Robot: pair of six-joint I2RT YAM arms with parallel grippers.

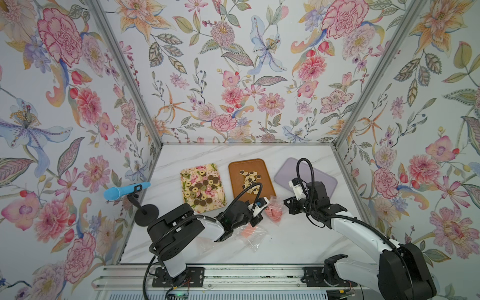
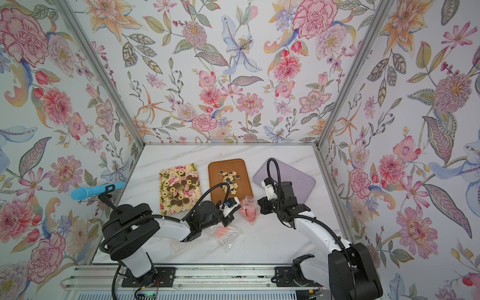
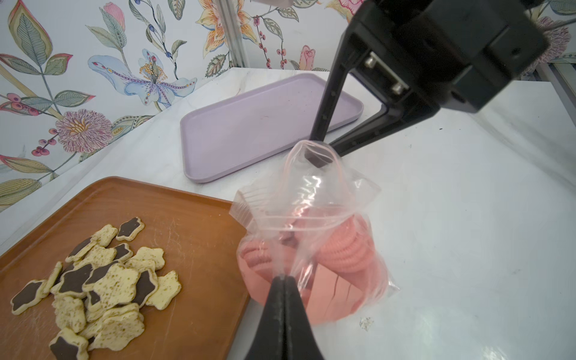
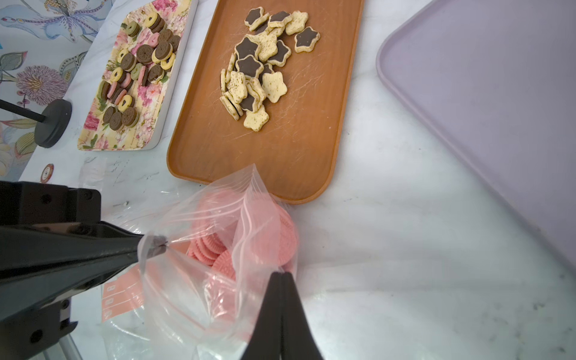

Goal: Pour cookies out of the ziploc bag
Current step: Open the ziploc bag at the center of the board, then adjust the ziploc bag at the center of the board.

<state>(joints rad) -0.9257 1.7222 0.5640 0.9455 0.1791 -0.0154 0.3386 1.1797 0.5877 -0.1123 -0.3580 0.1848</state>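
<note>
A white marbled desk [image 1: 298, 241] sits boxed in by flowered wallpaper walls [image 1: 233, 78] on three sides. At the far left a blue microphone [image 1: 124, 191] lies across a black stand [image 1: 146, 211]. Next comes a floral tray [image 1: 214, 170] carrying brown, beige and pink round cookies [image 1: 201, 185], then a brown tray [image 1: 239, 171] with a heap of star cookies [image 1: 250, 179]. Just off the brown tray's near corner the ziploc bag [image 3: 311, 202] stands on the desk, full of pink cookies [image 3: 346, 252]. The left claw [image 3: 283, 279] is pressed together on one lip of the bag's mouth, and the right claw [image 4: 280, 276] pinches the opposite lip. To the right lies a lilac tray [image 1: 284, 172], its near part covered by the right arm. A second clear bag [image 1: 249, 233] lies flat, partly hidden under the left arm. The crinkled film blurs the pink cookies, so they cannot be counted.
</note>
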